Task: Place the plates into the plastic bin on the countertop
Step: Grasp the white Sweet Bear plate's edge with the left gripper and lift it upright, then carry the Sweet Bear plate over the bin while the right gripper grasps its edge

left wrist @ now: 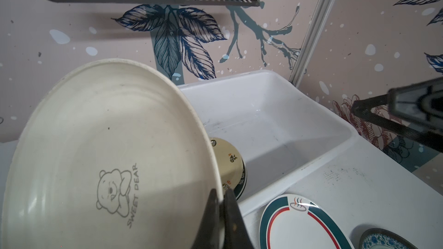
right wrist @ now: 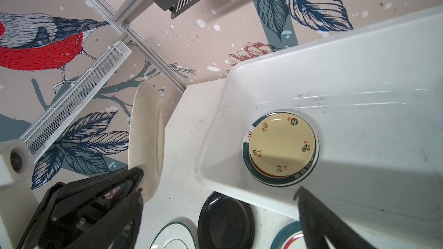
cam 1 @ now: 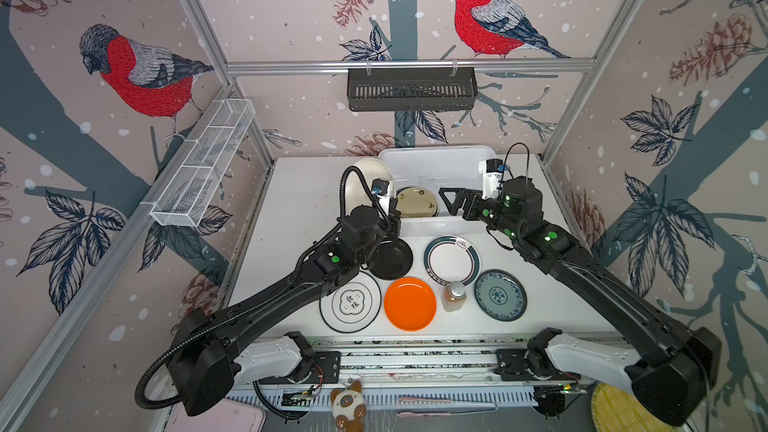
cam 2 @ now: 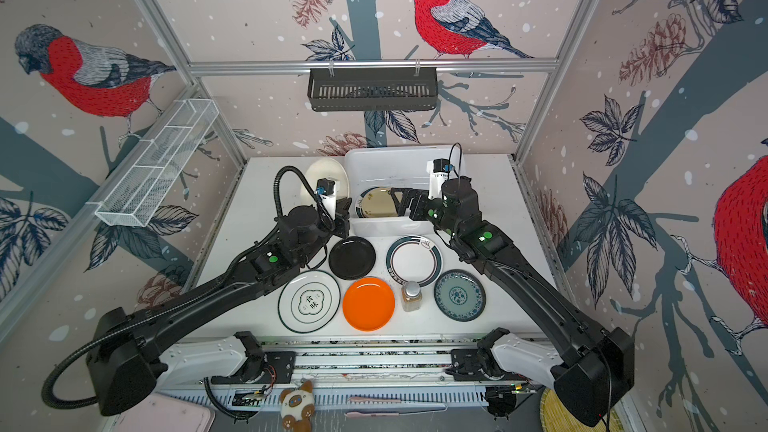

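Our left gripper (left wrist: pixel 221 202) is clamped on the rim of the cream plate (left wrist: pixel 107 152), which stands almost on edge just left of the bin (left wrist: pixel 263 77), outside its left wall. With so thin a pinch, we judge the plate could swivel or slip out as we carry it right. It could also clip that wall, land hard on the stacked plates (right wrist: pixel 282 147) in the bin's near left corner, or meet our right gripper (cam 1: pixel 449 201), which hovers spread and empty over the bin.
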Robot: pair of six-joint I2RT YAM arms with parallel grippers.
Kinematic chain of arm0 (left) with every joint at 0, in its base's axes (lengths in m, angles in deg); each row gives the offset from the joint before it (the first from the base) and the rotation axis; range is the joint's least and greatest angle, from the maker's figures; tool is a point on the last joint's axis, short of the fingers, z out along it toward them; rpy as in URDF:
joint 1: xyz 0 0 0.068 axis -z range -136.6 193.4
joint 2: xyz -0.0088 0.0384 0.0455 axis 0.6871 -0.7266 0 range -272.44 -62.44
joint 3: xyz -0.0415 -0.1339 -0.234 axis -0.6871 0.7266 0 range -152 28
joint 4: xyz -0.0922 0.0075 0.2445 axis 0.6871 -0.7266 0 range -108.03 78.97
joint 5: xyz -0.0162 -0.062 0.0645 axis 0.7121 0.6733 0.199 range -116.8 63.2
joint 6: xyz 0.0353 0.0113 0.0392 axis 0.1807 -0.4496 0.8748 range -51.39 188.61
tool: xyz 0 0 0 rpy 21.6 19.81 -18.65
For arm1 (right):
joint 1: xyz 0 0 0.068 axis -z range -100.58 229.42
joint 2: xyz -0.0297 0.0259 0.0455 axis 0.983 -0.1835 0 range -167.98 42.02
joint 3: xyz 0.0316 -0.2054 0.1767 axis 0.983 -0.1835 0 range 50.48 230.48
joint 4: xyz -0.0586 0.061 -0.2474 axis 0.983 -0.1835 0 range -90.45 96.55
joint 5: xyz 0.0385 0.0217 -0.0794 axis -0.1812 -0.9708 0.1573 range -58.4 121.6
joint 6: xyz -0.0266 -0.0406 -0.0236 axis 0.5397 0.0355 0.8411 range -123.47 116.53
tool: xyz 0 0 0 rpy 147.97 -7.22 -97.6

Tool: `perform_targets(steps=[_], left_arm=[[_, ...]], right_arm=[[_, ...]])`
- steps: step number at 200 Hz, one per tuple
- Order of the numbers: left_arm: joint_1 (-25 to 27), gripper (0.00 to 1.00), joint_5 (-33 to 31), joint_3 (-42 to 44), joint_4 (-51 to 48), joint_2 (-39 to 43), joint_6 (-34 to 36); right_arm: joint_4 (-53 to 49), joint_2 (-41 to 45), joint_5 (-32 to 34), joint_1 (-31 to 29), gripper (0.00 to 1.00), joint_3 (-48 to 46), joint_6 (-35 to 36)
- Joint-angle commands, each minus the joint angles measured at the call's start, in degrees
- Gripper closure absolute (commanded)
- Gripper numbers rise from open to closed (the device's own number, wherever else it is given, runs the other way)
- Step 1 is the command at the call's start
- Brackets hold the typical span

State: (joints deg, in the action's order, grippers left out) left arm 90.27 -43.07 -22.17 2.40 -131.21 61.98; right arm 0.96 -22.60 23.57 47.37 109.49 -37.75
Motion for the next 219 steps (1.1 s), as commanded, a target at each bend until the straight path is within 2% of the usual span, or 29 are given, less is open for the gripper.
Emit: perform_targets(steps=[1, 36, 52, 103, 129, 157, 198, 219], left_arm=[[2.8, 1.0, 4.8, -1.5, 6.9, -1.8, 7.5], [5.9, 1.0, 8.7, -1.6, 9.7, -4.6, 10.5], [6.9, 1.0, 8.1, -2.0, 10.9, -5.6, 10.9], [9.0, 1.0, 6.5, -6.2, 9.7, -10.2, 14.4], [9.4, 1.0, 5.7, -6.7, 8.9, -11.8, 14.5], [10.8, 1.0, 4.8, -8.5, 9.4, -12.3, 16.3], [12.5, 1.0, 1.8, -8.8, 9.4, -13.0, 18.1], [12.9, 1.0, 0.8, -8.8, 9.4, -13.4, 18.2]], right_arm=[[0.7, 0.3, 1.3, -0.2, 0.0, 1.1, -0.1], [1.2, 0.6, 1.4, -0.5, 0.0, 1.5, -0.5], [0.8, 0.4, 1.7, -0.7, 0.0, 1.7, -0.4], [1.0, -0.2, 1.6, -0.8, 0.1, 1.3, -0.3], [0.9, -0.1, 1.6, -0.7, 0.19, 1.3, -0.2], [0.8, 0.1, 2.7, -0.7, 0.39, 1.0, -0.2], [0.3, -0.7, 3.2, -0.7, 0.53, 1.4, -0.6], [-0.1, -1.1, 3.7, -0.7, 0.66, 1.7, -0.8]])
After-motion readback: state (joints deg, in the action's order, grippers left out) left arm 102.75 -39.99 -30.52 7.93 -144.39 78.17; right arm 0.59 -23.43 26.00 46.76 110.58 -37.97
